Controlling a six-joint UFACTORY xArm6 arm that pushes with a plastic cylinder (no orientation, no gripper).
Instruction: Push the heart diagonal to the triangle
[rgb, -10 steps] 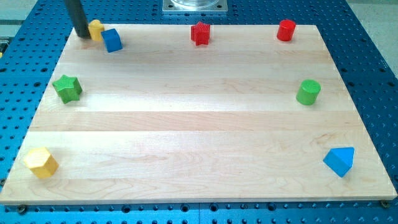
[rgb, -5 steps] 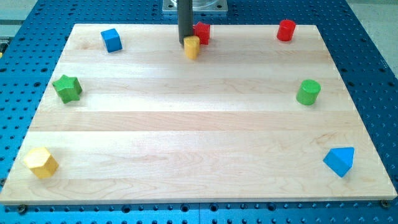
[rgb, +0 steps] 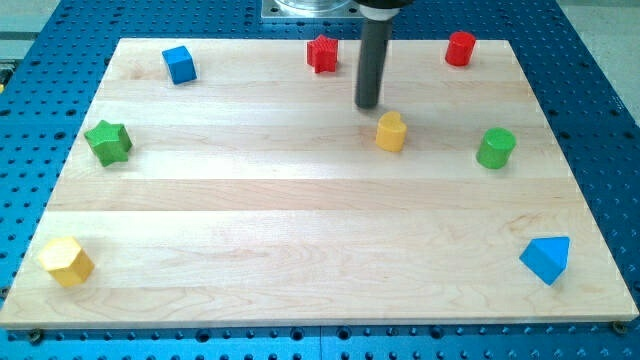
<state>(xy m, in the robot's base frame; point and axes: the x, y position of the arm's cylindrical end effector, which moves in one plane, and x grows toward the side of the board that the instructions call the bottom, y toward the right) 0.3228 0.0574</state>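
Note:
The yellow heart (rgb: 391, 131) lies on the wooden board (rgb: 300, 220), right of centre in the upper half. The blue triangle (rgb: 547, 259) sits near the board's lower right corner, far below and to the right of the heart. My tip (rgb: 367, 104) is the end of the dark rod, just above and to the left of the heart, with a small gap between them.
A green cylinder (rgb: 495, 148) stands right of the heart. A red cylinder (rgb: 460, 48) and a red star (rgb: 322, 53) sit along the top edge, a blue cube (rgb: 179, 64) at top left. A green star (rgb: 108, 142) is at left, a yellow hexagon (rgb: 66, 261) at bottom left.
The rod pushed the yellow heart from the top left corner, past the red star, to right of centre. The blue cube has not moved. The tip now stands just off the heart.

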